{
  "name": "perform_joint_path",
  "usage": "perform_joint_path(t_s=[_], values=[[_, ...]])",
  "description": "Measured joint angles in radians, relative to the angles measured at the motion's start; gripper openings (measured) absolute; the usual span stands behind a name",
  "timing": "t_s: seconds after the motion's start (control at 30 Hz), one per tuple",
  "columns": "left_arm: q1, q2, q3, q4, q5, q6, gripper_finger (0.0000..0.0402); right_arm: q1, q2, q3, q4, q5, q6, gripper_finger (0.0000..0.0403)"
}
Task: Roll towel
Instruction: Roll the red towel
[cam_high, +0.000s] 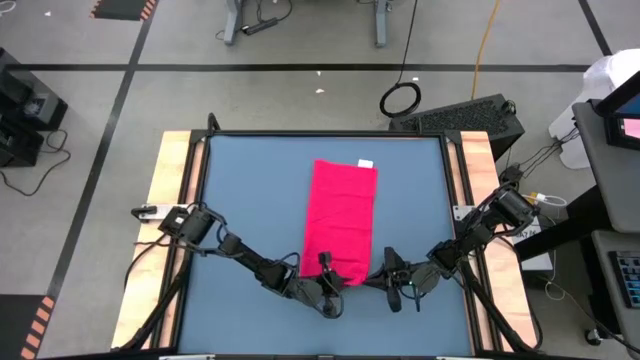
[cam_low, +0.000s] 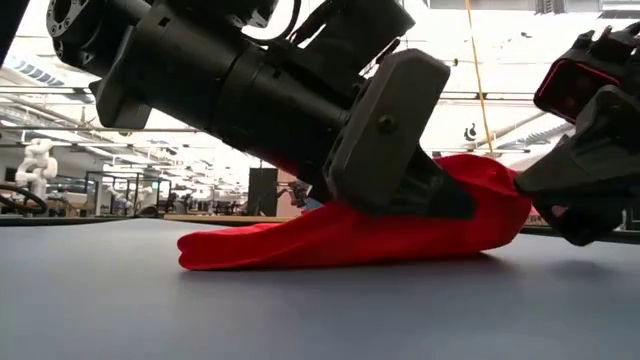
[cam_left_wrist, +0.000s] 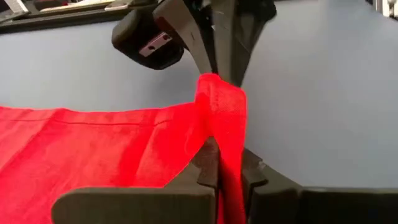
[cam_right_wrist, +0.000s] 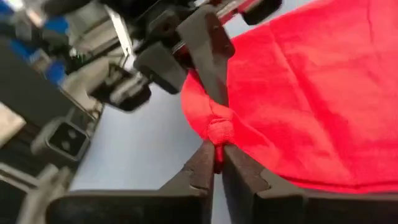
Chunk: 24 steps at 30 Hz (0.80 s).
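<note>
Towel (cam_high: 340, 220) lies flat mid-table, long axis near-to-far, near edge lifted. Left gripper (cam_left_wrist: 229, 177) and right gripper (cam_right_wrist: 216, 158) are both pinched on that near hem. Light, limp cloth, likely sags and bunches; hold the two near corners to roll evenly.

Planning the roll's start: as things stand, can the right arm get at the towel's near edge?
Yes, it seems so: the right end effector is already shut on a pinch of the towel at its near edge, beside the left end effector, also clamped there. Nothing blocks it.
</note>
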Motion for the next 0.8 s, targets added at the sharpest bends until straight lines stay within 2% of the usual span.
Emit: perform_joint_path(t_s=[0.13,0.23,0.33,0.5,0.67,0.8], values=[[0.017,0.000,0.000,-0.002,0.068,-0.086,0.0014,0.039,0.000,0.000,-0.012,0.000,-0.153,0.0065],[0.042,0.000,0.000,-0.003,0.155,-0.155,0.0006,0.075,0.000,0.000,-0.035,0.002,-0.298,0.0118],[0.070,0.000,0.000,-0.005,0.247,-0.217,0.0006,0.102,0.000,0.001,-0.094,0.031,-0.375,0.0174],[0.115,0.000,0.000,-0.014,0.389,-0.306,0.0006,0.128,0.000,0.041,-0.163,0.159,-0.569,0.0242],[0.131,0.000,0.000,-0.013,0.454,-0.335,0.0006,0.132,0.000,0.148,-0.351,0.209,-0.727,0.0252],[0.136,0.000,0.000,-0.014,0.501,-0.339,0.0006,0.131,0.000,0.216,-0.505,0.259,-0.748,0.0220]])
